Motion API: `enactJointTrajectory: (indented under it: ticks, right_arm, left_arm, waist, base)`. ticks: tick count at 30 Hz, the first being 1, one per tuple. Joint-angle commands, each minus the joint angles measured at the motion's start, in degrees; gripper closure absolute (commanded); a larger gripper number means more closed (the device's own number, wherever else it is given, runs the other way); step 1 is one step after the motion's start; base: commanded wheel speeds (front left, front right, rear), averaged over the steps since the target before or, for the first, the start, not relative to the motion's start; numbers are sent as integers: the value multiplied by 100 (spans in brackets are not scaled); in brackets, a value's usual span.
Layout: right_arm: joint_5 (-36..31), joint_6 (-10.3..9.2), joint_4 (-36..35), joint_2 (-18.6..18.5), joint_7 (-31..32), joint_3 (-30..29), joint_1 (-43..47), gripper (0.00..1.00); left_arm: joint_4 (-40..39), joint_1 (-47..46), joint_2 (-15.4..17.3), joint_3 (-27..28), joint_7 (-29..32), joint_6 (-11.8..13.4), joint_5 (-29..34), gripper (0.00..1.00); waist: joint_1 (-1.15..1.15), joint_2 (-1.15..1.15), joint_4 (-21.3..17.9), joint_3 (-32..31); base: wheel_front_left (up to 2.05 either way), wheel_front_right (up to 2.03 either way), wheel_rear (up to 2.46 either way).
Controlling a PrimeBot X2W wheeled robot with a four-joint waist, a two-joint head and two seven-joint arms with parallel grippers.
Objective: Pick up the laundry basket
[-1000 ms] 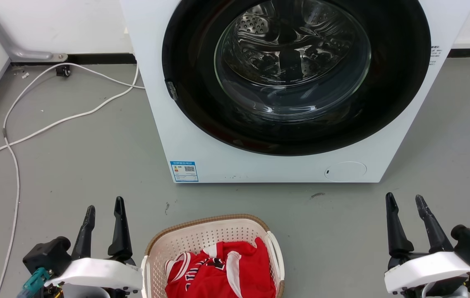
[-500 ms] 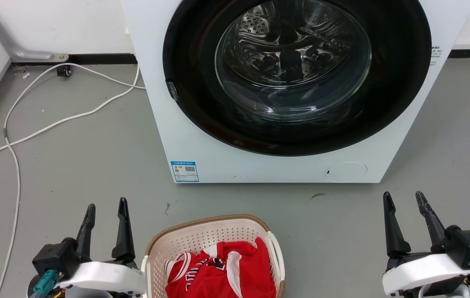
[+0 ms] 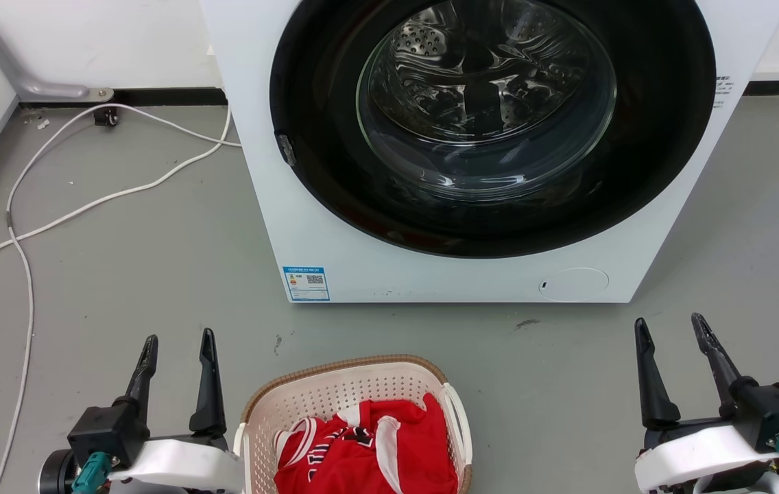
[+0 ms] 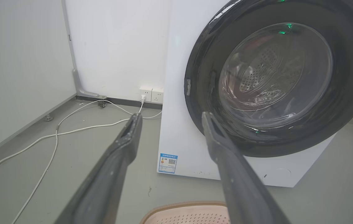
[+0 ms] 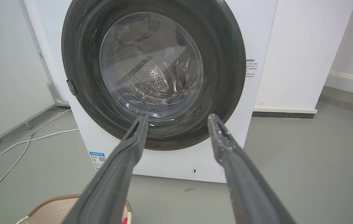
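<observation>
Laundry basket in front of washer, handles left and right, long axis unclear, red shirt inside in head view, sockets beside washer in left wrist view, left gripper and right gripper spread, empty.

Smooth grey floor, evenly lit, a few dark scuffs. White washer standing on it, round dark glass door, blue label at the lower left corner. White walls behind, black skirting, twin sockets. White cables trailing across the floor at left.
</observation>
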Motion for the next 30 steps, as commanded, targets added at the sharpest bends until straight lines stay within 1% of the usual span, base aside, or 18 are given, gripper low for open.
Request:
enactJointTrajectory:
  ticks: [1, 13, 19, 30]
  right_arm:
    - [-140, -1, -54, -20, -40, -13, 54, 0]
    - [-502, -2, -81, -20, -169, -31, 93, 0]
    - [-461, -2, -68, -19, -226, -74, 120, 0]
    - [-226, -2, 34, -19, -216, -110, 119, 0]
  left_arm:
    - [-51, 44, 21, 0, -57, -31, 132, 0]
    - [-72, 112, 21, -25, -187, 10, 629, 0]
    - [-67, 128, 22, -35, -247, 20, 838, 0]
    - [7, 146, 21, -29, -245, 17, 770, 0]
  waist:
    - [0, 0, 1, 2]
    - [0, 0, -6, 8]
    - [0, 0, -2, 12]
    - [0, 0, 8, 0]
  base:
    - [0, 0, 0]
    - [0, 0, 0]
    - [0, 0, 0]
    - [0, 0, 0]
